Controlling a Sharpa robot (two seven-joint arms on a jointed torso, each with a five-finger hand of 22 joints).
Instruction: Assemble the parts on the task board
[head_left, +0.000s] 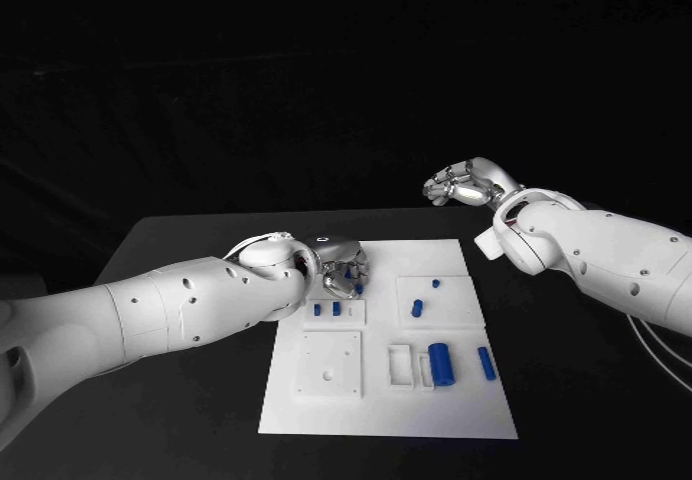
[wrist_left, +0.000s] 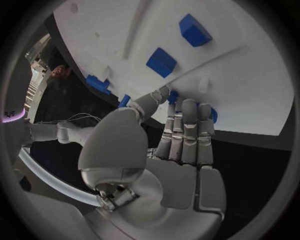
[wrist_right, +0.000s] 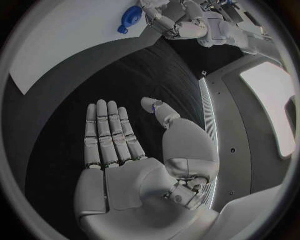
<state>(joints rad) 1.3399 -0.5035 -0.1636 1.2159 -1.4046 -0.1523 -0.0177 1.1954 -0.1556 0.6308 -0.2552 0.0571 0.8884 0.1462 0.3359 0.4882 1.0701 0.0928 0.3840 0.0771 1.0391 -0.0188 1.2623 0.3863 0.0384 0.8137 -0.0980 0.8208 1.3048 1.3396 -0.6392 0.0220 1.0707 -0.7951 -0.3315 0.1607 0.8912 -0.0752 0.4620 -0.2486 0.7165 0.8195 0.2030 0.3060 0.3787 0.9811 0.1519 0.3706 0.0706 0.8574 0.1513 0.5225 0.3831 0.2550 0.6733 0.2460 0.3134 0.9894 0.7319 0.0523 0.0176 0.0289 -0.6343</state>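
The white task board (head_left: 387, 415) lies in the middle of the black table. My left hand (head_left: 335, 265) hangs over its far left part, fingers pointing down. In the left wrist view its thumb and fingertips (wrist_left: 186, 112) are still open around a small blue part (wrist_left: 172, 95) on the board (wrist_left: 250, 85). Two blue blocks (wrist_left: 161, 62) stand in the board beyond the fingers. A thick blue cylinder (head_left: 441, 363) and a slim blue peg (head_left: 486, 363) lie at the near right. My right hand (head_left: 464, 183) is raised beyond the board's far right corner; its palm (wrist_right: 119, 165) is flat and holds nothing.
Two small blue pieces (head_left: 418, 305) sit in the square block at the board's far right. A pair of short blue parts (head_left: 326, 310) stands near my left hand. A white plate with holes (head_left: 330, 365) and a white frame (head_left: 402, 365) lie on the near half. Black table surrounds the board.
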